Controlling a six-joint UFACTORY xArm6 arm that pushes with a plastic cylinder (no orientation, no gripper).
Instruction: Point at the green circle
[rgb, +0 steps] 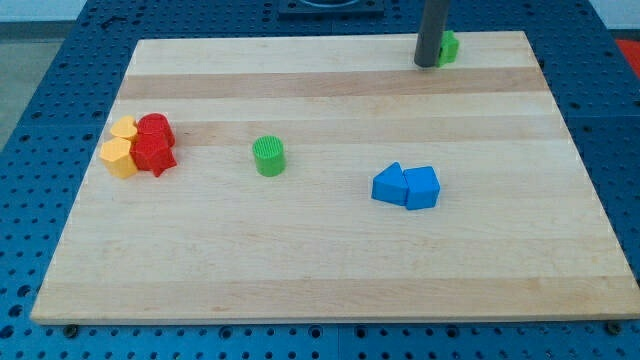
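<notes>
The green circle (268, 156) is a short green cylinder standing alone on the wooden board (330, 270), left of the middle. My rod comes down at the view's top right, and my tip (427, 64) rests on the board near its top edge, far to the upper right of the green circle. A second green block (449, 47), shape unclear, sits right beside my tip on its right, partly hidden by the rod.
Two blue blocks (406, 186) touch each other right of the middle. At the left edge, two red blocks (154, 143) and two yellow blocks (120, 147) are bunched together. Blue perforated table surrounds the board.
</notes>
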